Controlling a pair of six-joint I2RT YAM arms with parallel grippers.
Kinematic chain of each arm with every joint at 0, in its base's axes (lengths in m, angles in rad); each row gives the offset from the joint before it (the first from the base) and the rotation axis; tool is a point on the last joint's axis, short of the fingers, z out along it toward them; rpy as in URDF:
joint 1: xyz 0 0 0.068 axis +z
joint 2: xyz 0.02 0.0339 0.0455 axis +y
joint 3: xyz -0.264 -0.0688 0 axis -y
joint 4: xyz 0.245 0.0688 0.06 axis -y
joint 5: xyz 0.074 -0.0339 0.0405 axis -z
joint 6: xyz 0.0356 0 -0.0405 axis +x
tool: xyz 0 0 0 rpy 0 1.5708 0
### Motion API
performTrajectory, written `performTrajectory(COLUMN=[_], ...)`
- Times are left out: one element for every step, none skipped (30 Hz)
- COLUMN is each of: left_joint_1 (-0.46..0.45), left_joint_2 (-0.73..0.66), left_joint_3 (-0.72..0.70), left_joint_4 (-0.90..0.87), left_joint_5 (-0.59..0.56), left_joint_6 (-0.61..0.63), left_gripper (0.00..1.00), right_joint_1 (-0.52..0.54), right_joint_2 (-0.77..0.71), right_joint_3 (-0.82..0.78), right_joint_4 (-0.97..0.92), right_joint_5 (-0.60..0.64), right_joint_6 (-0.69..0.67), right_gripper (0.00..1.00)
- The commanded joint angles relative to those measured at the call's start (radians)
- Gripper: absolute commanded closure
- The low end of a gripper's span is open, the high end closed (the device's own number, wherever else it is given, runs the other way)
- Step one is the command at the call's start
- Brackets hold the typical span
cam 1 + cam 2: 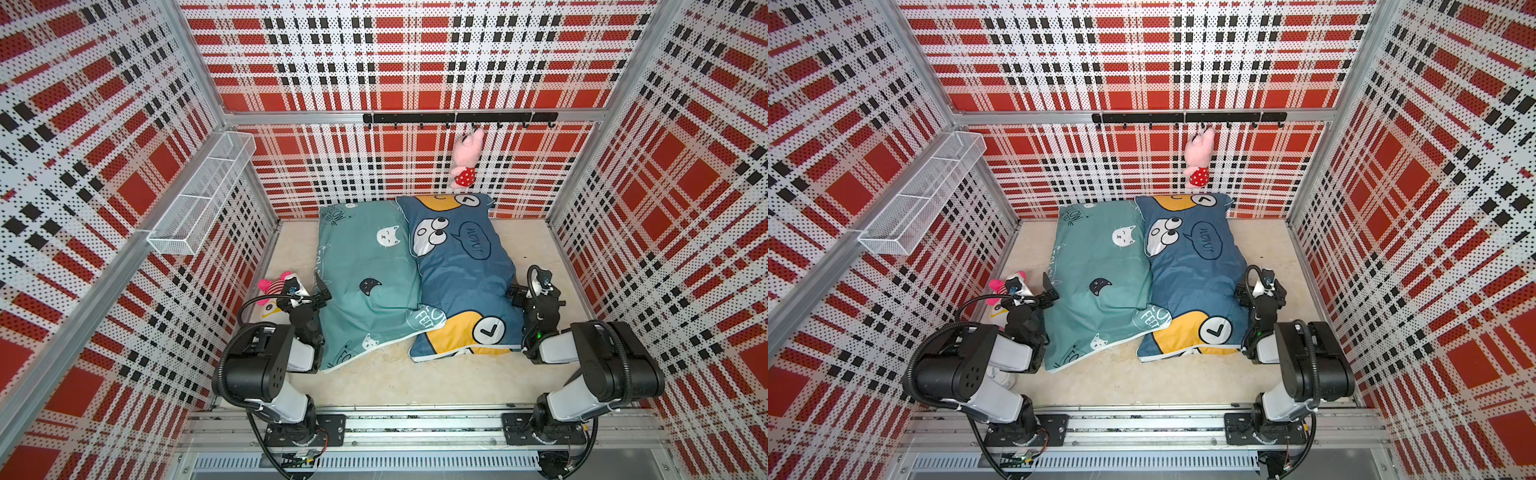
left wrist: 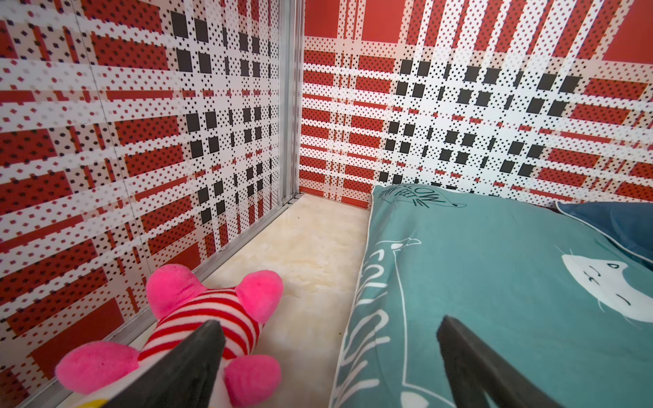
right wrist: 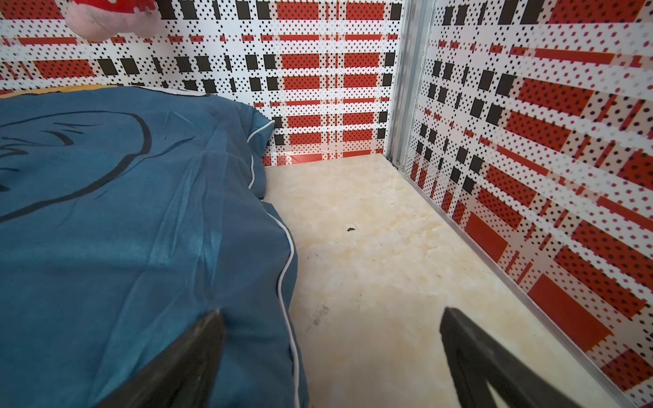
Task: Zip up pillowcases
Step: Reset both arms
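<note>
Looking at our setup, we've got the teal pillowcase (image 1: 365, 270) and blue pillowcase (image 1: 461, 270) lying side by side, touching, teal on the left. Our left gripper (image 2: 331, 320) sits at the teal one's left edge, our right gripper (image 3: 331, 311) at the blue one's right edge, both with fingers spread wide, gripping nothing.

Teal pillowcase (image 1: 365, 266): woven cloth, matt, creased. Blue pillowcase (image 1: 465, 282): like cloth, matt, white corded piping at edge. Floor (image 1: 395, 382): cream marbled, smooth, slight sheen. Walls (image 1: 104, 124): perforated panels, plaid print. Basket (image 1: 199, 199): white wire mesh. Striped plush toy (image 2: 208, 318): fuzzy pile.
</note>
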Motion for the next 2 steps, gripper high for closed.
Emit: performTrajectory(left_joint_1=[0.004, 0.003], left_joint_2=[0.006, 0.005], left_joint_3=[-0.004, -0.004], left_joint_4=[0.038, 0.038], left_joint_5=[-0.004, -0.004], left_joint_6=[0.013, 0.014], left_gripper=[0.02, 0.02], right_joint_1=[0.017, 0.017], right_joint_2=[0.013, 0.013], right_joint_3=[0.007, -0.003], right_joint_4=[0.006, 0.027], right_joint_5=[-0.005, 0.012], right_joint_6=[-0.018, -0.01], right_gripper=[0.0, 0.0])
